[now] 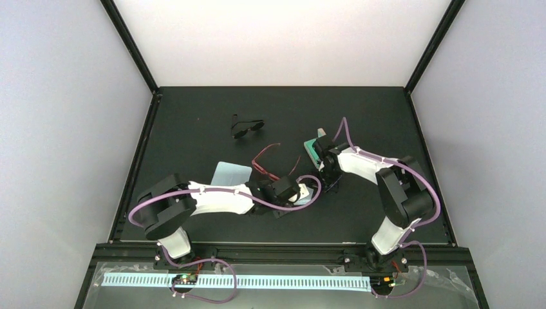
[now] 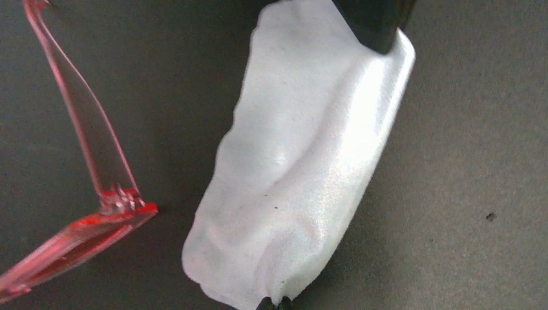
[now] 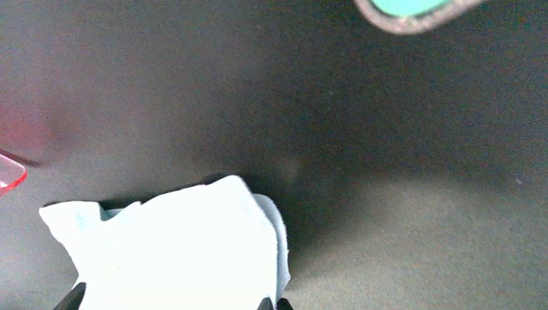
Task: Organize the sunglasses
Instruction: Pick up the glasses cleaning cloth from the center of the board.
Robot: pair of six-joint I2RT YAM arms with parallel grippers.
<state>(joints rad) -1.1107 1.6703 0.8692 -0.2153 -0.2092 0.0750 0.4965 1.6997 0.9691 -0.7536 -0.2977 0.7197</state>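
**Pinching a cloth — glasses not yet put away**

Both claws are busy with the white cloth, not the glasses. The left claw is closed on its near end, and the right claw looks clamped on the far end, holding it between them just over the bench. The sunglasses lie just beside the cloth, arms unfolded, touched by nothing. A teal case sits near the right claw. By my reckoning the job is barely begun — folding and stowing are all left.
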